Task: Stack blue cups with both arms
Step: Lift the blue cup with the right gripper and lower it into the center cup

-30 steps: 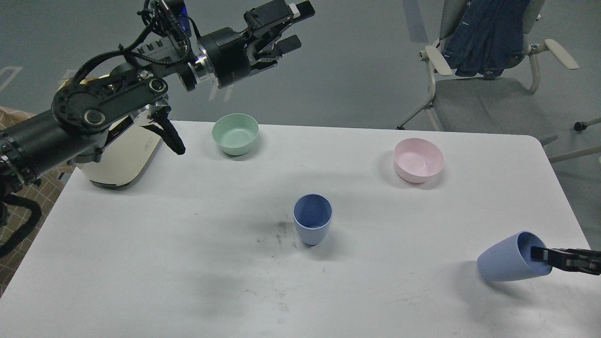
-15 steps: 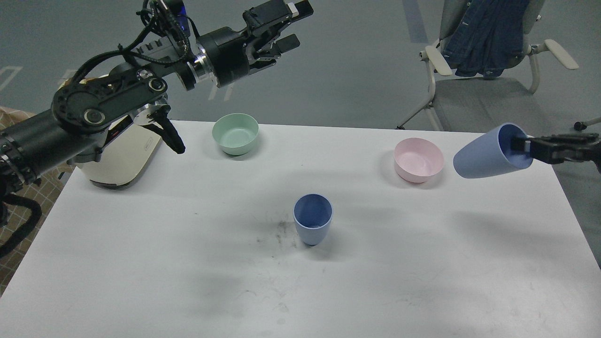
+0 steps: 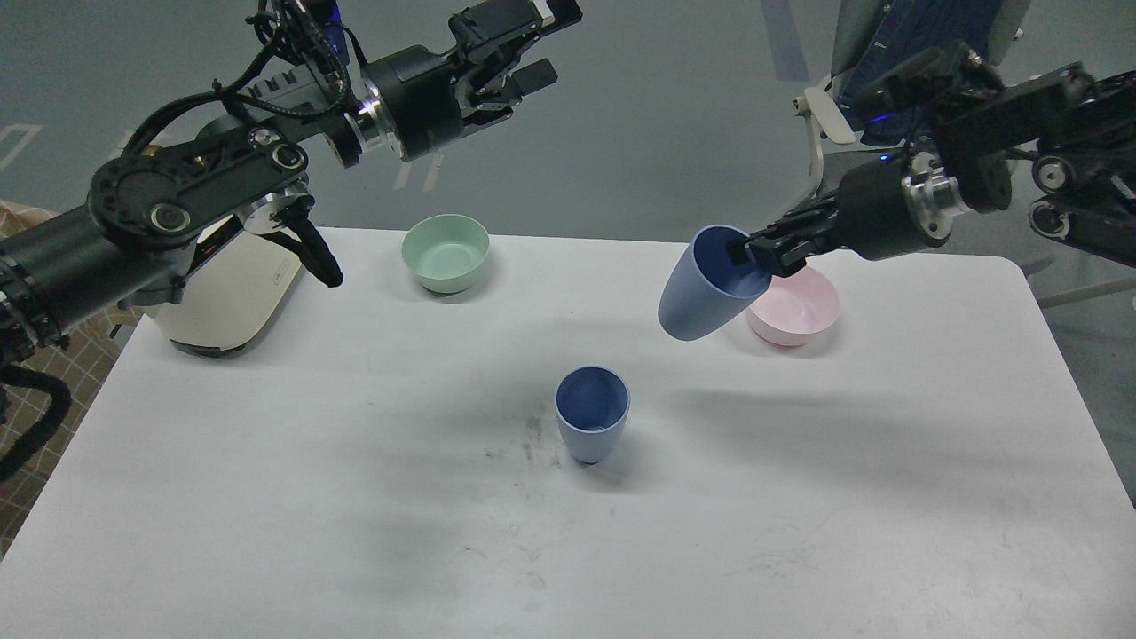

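One blue cup [image 3: 706, 288] hangs tilted above the white table [image 3: 266, 461], its rim pinched by the right gripper [image 3: 754, 255], one finger inside. Second blue cup [image 3: 592, 424] stands upright mid-table. Left gripper [image 3: 532, 40], raised well apart, gapes empty.

A white desk [image 3: 266, 497] with rounded corners fills most of the view, its top marked with dark scuffs near the middle. Beyond it lies a grey-blue floor [image 3: 639, 115] with faint pale markings. At the upper right stands a grey chair [image 3: 821, 115] with pale armrests, a blue denim garment [image 3: 923, 22] draped over its back. Soft shadows lie across the desk.
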{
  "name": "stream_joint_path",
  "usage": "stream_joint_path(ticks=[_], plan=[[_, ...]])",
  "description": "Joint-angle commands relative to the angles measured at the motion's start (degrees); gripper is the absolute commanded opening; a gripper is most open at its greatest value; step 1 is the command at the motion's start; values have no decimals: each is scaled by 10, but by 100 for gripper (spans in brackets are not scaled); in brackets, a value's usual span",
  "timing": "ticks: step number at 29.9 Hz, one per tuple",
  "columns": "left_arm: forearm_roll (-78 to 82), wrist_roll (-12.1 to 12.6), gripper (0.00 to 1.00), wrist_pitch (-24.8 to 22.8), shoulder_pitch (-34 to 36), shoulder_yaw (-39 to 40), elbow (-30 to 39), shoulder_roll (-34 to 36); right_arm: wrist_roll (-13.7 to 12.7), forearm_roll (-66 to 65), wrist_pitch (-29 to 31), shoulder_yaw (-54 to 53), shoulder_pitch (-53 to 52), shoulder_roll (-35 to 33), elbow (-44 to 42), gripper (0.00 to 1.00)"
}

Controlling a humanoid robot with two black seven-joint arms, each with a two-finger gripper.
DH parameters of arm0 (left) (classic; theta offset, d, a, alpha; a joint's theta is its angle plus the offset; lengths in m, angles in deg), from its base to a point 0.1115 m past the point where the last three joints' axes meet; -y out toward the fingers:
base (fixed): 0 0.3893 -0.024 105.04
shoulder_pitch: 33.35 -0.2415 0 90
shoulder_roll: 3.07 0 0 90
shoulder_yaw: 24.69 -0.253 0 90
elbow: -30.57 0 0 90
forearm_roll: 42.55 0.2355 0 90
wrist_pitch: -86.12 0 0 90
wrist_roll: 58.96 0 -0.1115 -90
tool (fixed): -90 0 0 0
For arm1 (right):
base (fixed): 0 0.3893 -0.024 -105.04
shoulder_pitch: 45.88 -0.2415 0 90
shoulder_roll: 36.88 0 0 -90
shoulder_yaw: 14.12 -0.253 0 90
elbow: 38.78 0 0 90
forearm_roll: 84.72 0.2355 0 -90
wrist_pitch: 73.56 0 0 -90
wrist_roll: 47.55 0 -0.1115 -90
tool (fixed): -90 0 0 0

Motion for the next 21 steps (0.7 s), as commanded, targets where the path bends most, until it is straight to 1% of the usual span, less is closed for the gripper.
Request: stream_joint_path(ticks=[1, 8, 21], plan=[[1, 0, 96, 0, 1, -1, 0, 0, 0, 6, 2, 8, -23, 50, -1, 0], [1, 0, 96, 0, 1, 0, 0, 0, 0, 40, 2, 46, -50, 116, -1, 0], [-2, 0, 96, 1, 2, 0, 0, 2, 0, 43, -3, 72, -49, 153, -7, 0]])
